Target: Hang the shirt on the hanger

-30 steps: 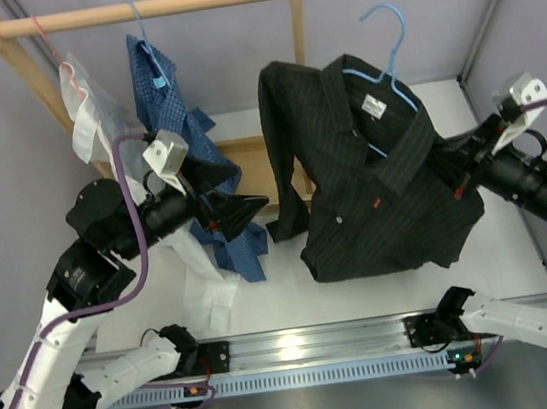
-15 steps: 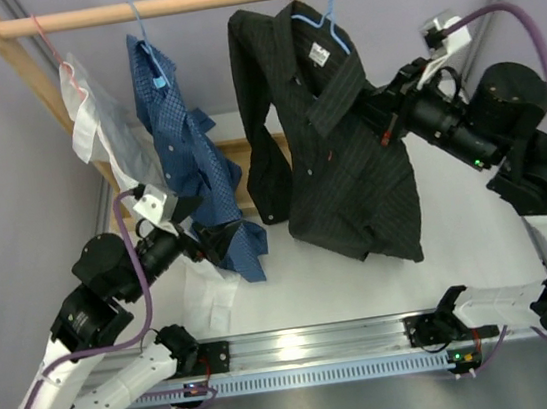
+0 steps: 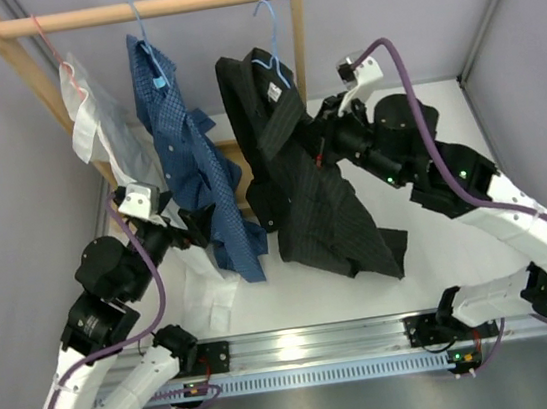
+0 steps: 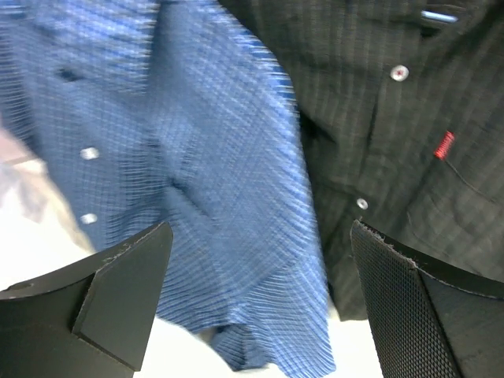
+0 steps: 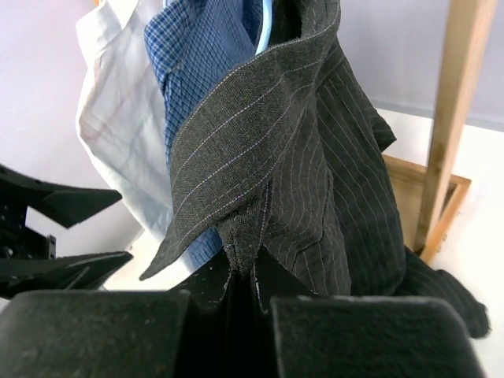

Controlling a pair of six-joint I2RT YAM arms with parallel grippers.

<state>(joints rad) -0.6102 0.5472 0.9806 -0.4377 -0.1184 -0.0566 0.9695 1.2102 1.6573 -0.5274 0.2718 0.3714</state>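
Observation:
The black pinstriped shirt [image 3: 301, 181] hangs on the light-blue wire hanger [image 3: 268, 24], with its collar around the hanger's neck. The hook sits just below the wooden rail [image 3: 147, 7]; I cannot tell whether it rests on the rail. My right gripper [image 3: 324, 145] is shut on the shirt's front, just under the collar [image 5: 252, 260]. The hanger wire shows above the collar in the right wrist view [image 5: 268, 20]. My left gripper [image 3: 191, 230] is open and empty. It faces the blue checked shirt, with the black shirt [image 4: 394, 134] to its right.
The wooden rack also bears a white shirt [image 3: 91, 118] on a pink hanger [image 3: 42, 38] and the blue checked shirt [image 3: 188, 165] on a blue hanger [image 3: 141, 25]. The rack's right post [image 3: 299, 30] stands just behind the black shirt. Grey walls close in on both sides.
My right arm has carried the black shirt and its hanger left, from the table's right side to the rail. My left arm has drawn back and lower.

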